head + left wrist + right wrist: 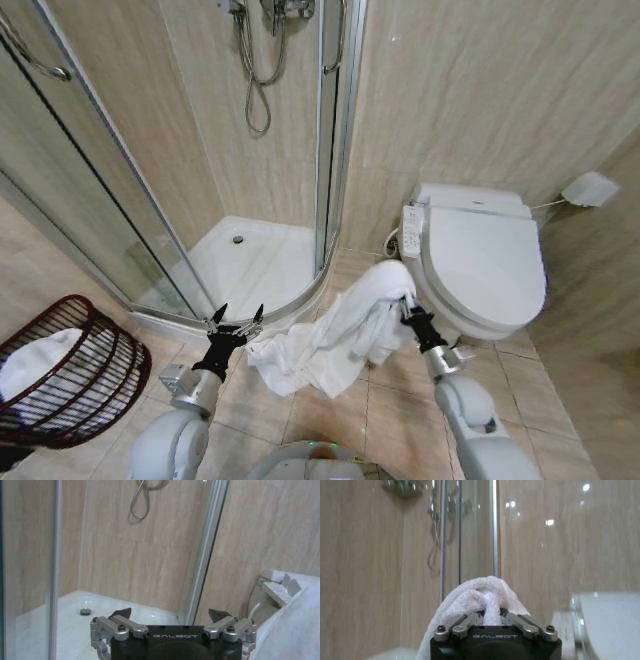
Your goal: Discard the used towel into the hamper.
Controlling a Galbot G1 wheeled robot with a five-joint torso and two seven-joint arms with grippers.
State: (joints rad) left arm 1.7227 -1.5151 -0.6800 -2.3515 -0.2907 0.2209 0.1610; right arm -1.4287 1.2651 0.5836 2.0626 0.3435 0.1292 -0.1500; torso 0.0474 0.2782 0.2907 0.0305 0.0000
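Observation:
A white towel (340, 335) is held up by its upper end to the left of the toilet, its folds drooping toward the tiled floor. My right gripper (408, 303) is shut on the towel's upper end; in the right wrist view the towel (482, 596) bulges up between the closed fingers (467, 623). My left gripper (236, 318) is open beside the towel's lower left edge, near the shower base, with nothing between its fingers (122, 614). The hamper (70, 375), a reddish-brown wire basket, stands on the floor at the far left with white cloth inside it.
A glass shower cabin (200, 150) with a white tray (255, 260) fills the left and centre. A white toilet (480, 260) with a side control panel stands at the right. Open tiled floor lies between the hamper and the toilet.

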